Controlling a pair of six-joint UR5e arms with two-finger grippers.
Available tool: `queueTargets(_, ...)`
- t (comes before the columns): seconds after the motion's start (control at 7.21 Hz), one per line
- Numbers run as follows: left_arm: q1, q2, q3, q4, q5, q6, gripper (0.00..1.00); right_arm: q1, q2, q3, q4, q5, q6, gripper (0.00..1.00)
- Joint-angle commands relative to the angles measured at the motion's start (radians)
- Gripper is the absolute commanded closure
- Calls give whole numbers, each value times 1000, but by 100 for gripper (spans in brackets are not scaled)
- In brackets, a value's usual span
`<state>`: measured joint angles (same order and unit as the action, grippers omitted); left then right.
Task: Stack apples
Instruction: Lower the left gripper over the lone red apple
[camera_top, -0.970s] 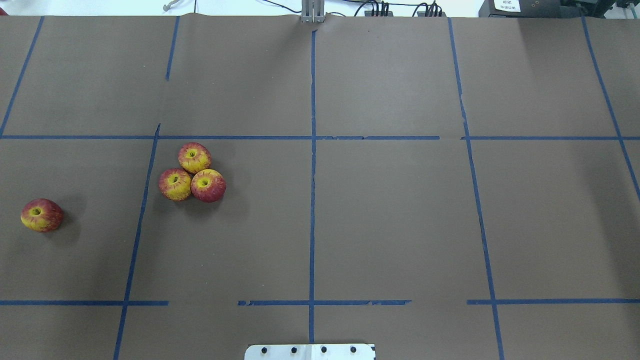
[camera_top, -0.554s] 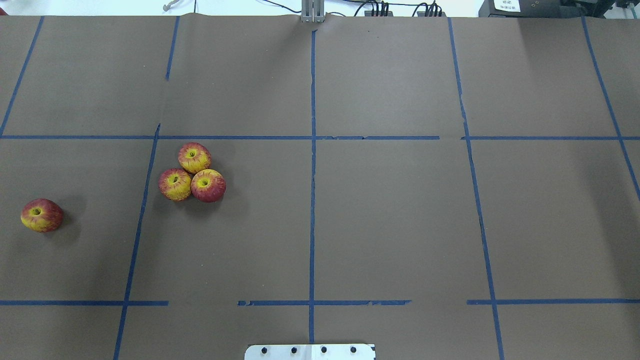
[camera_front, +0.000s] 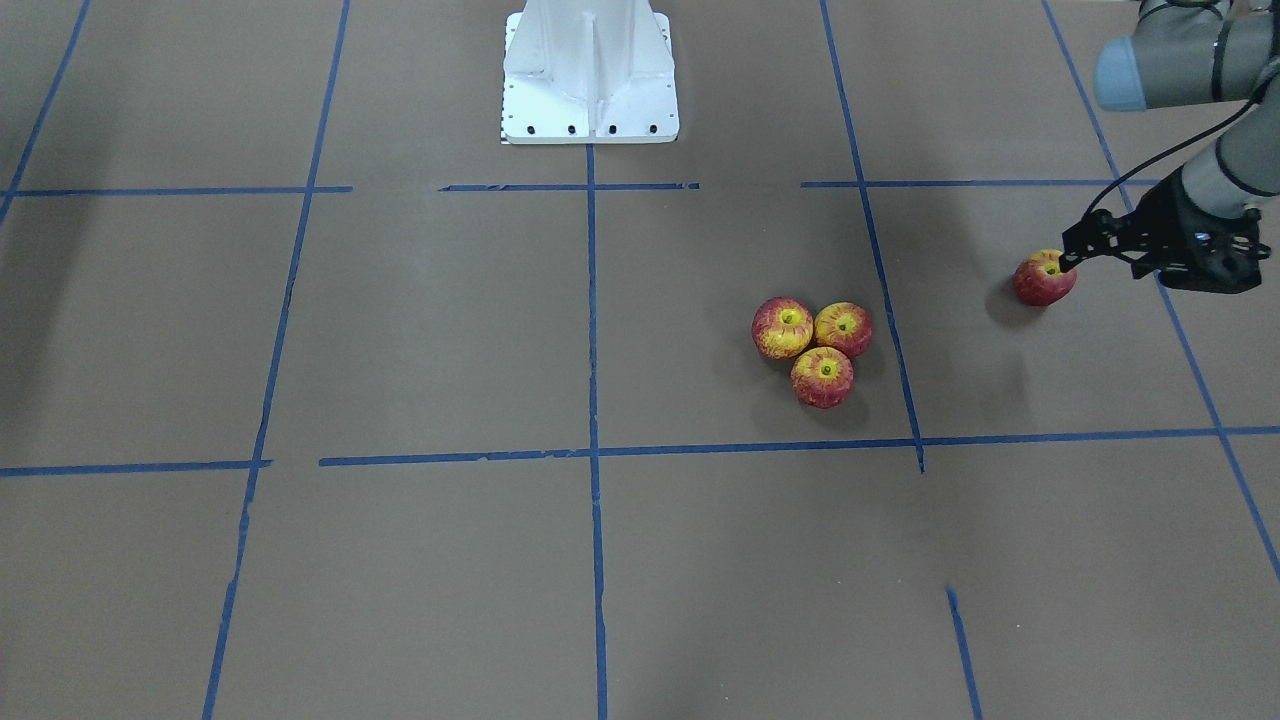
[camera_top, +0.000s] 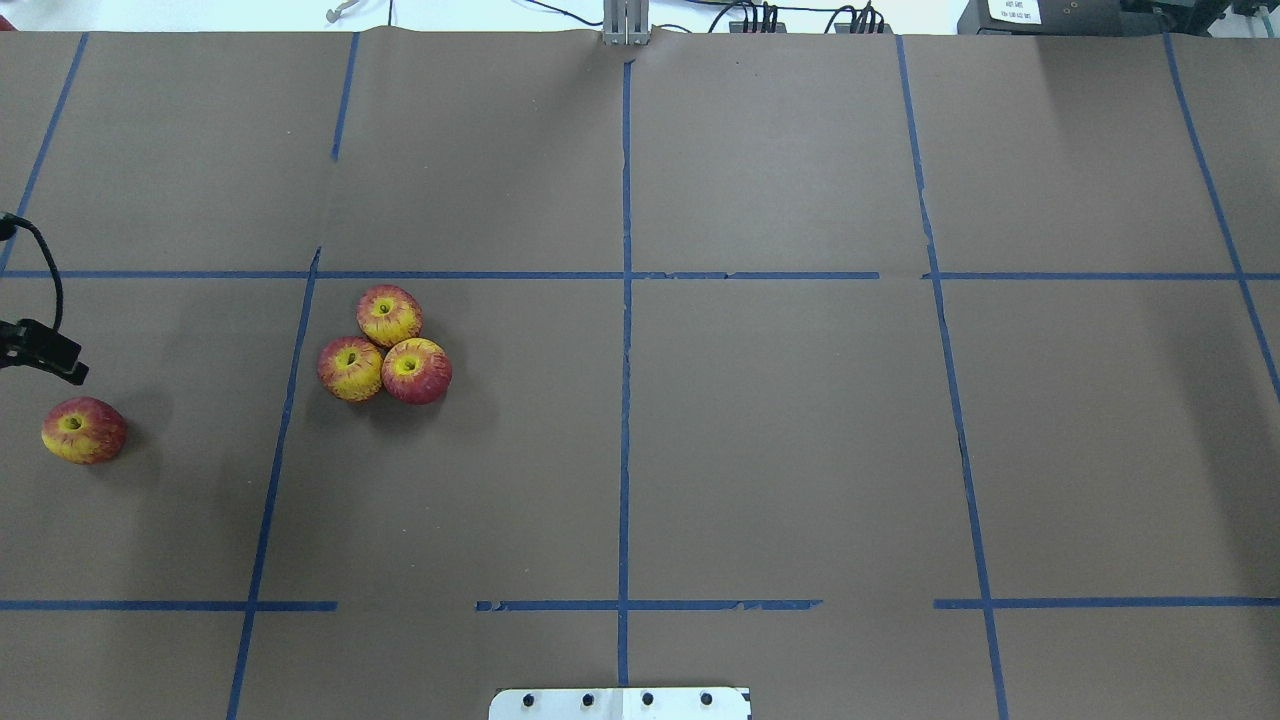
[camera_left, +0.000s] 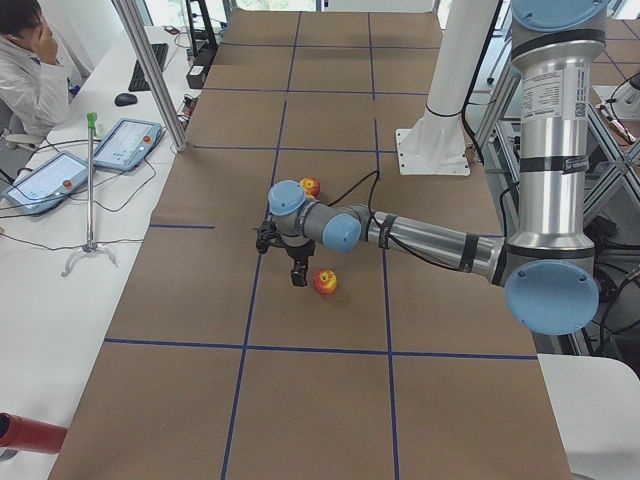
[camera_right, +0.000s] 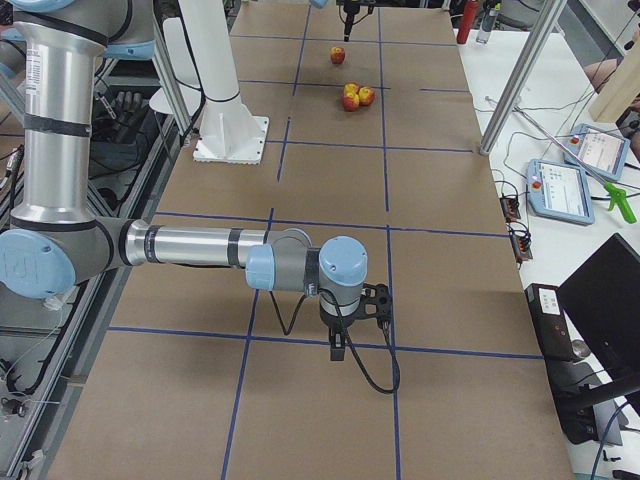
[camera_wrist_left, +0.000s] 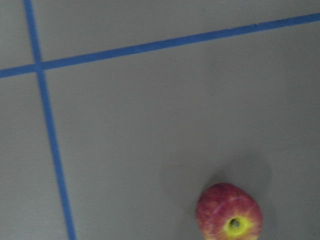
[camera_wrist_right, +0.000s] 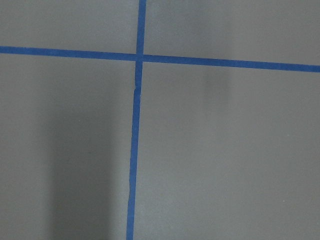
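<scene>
wide brown paper worktop (camera_top: 780, 450) squared off by blue tape lines (camera_top: 624, 400), white base mount (camera_front: 590, 70) at the robot's edge. out in front of the base and to the robot's left of it, a cluster of three apples (camera_top: 385, 352), touching in a triangle, dimples up. further left of the base, near the worktop's left edge, a lone apple (camera_top: 84, 430), well apart from the cluster. left gripper (camera_front: 1100, 258) close beside the lone apple on the side away from the base, fingers apart, holding nothing. right gripper (camera_right: 340, 345) far right of the base, above plain paper; opening impossible to tell. broad plain squares ahead of the base and to its right. matte paper; tape torn in places; apples round, squat, red streaked yellow, yellow-green at the dimple.
</scene>
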<state>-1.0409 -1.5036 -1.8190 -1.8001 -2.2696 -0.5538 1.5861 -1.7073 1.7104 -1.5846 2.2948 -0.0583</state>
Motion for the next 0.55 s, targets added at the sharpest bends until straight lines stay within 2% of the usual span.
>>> queueTargets(0.0, 89, 28, -2, -39, 91, -77, 0, 0, 0, 0, 0, 0, 0, 0)
queueTargets(0.14, 108, 32, 0, -41, 132, -96, 0, 0, 0, 0, 0, 0, 0, 0)
queueTargets(0.42, 120, 55, 12, -80, 131, -115, 0, 0, 0, 0, 0, 0, 0, 0)
